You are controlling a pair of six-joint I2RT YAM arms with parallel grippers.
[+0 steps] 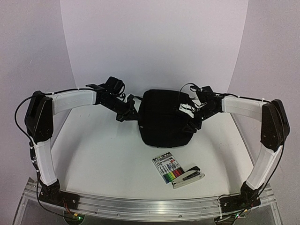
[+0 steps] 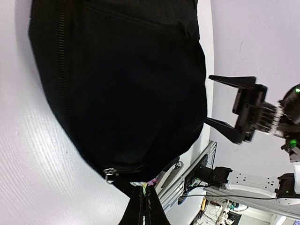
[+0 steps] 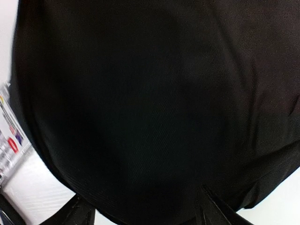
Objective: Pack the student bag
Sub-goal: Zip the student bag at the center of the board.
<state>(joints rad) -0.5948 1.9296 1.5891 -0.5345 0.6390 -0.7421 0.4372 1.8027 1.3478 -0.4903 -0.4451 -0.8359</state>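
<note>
The backpack (image 1: 164, 119) sits mid-table (image 1: 103, 154). The left gripper (image 2: 143, 206) is closed at its left edge (whether it pinches anything is unclear). The right gripper (image 2: 208, 98), spread and empty, faces its right side and is the one nearer the markers (image 1: 168, 169).

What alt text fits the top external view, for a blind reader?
A black student bag sits in the middle with the left claw and right claw at its sides. Nearer the camera lie a marker pack and a stapler.
</note>
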